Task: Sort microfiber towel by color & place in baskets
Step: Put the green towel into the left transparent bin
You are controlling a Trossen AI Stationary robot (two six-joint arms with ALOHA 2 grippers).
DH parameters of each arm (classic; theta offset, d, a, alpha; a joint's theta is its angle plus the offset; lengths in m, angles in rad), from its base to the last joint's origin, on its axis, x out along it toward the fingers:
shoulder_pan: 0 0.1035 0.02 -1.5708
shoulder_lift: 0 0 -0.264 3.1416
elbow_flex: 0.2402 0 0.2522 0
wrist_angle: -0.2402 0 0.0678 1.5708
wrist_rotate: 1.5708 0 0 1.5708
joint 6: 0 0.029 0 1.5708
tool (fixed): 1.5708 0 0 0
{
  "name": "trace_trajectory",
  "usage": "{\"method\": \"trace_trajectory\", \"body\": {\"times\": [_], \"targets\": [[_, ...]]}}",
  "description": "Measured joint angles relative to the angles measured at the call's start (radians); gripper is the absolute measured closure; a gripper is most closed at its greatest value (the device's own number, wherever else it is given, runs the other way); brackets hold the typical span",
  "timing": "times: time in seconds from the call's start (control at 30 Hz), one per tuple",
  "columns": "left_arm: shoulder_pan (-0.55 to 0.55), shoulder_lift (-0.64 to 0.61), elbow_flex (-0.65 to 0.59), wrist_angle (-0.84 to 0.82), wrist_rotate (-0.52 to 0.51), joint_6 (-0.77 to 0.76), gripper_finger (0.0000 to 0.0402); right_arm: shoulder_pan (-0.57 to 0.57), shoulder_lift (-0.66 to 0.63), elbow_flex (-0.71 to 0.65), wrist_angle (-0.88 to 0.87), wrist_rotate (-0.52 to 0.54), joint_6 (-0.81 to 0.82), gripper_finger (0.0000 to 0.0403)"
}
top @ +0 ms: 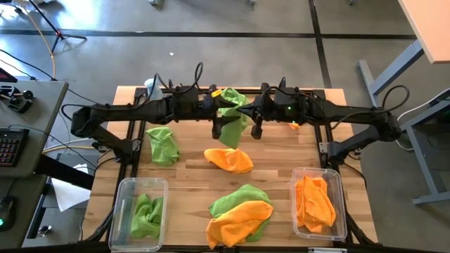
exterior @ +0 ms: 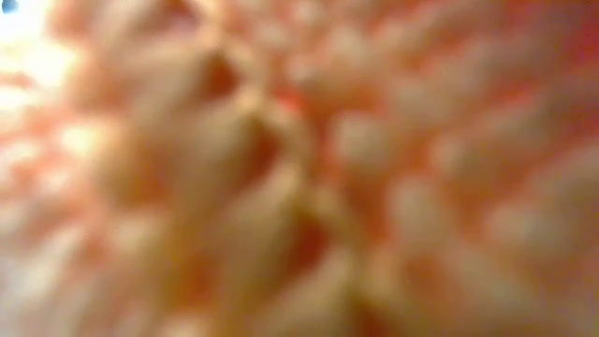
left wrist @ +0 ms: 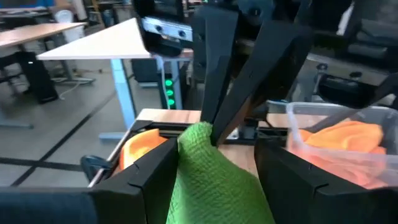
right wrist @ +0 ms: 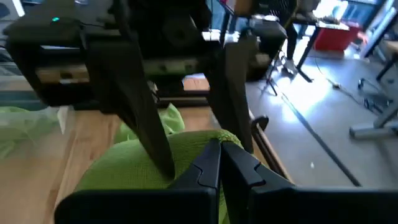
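1. Overhead, the bench (top: pixel 190 179) is a pale wooden top with dark frames along its edges, standing on a grey concrete floor (top: pixel 211 17) with dark seams.
2. At the far middle of the bench both arms meet over one lime green towel (top: pixel 232 116), which hangs between them above the wood.
3. The right pincer (right wrist: pixel 219 163) is pressed together and pinches the upper fold of this green towel.
4. The left pincer (left wrist: pixel 214 171) stands spread, one finger on each side of the same cloth.
5. On the wood lie another green towel (top: pixel 163 145) near the left side, an orange towel (top: pixel 228 159) in the middle, and a green and orange heap (top: pixel 239 214) at the near edge.
6. The left basket (top: pixel 124 214) holds green cloth; the right basket (top: pixel 340 204) holds orange cloth.
7. A desk with a keyboard (top: pixel 7 146) stands left of the bench; a light table (top: pixel 429 24) is at the far right.
8. The low view is filled by blurred orange fuzz.
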Motion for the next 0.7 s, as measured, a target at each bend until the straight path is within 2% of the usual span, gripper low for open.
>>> {"method": "trace_trajectory", "body": {"times": [0.3, 0.4, 0.5, 0.63, 0.7], "targets": [[0.0, 0.047, 0.006, -0.003, 0.008, -0.002, 0.0202, 0.001, -0.008, 0.017, 0.022, -0.057, -0.021, 0.0403], [0.0, 0.061, 0.006, -0.009, -0.012, -0.01, 0.0215, 0.001, -0.008, 0.017, 0.022, -0.063, -0.026, 0.0403], [-0.007, 0.063, 0.006, -0.03, -0.063, -0.011, 0.0259, 0.001, -0.008, 0.016, 0.016, -0.063, -0.003, 0.0403], [-0.016, 0.059, 0.006, -0.056, -0.106, -0.01, 0.036, 0.001, -0.008, 0.016, -0.03, -0.063, 0.006, 0.0403], [-0.016, 0.059, 0.006, -0.056, -0.107, -0.022, 0.0389, 0.001, -0.008, 0.016, -0.065, -0.049, 0.053, 0.0402]]}}
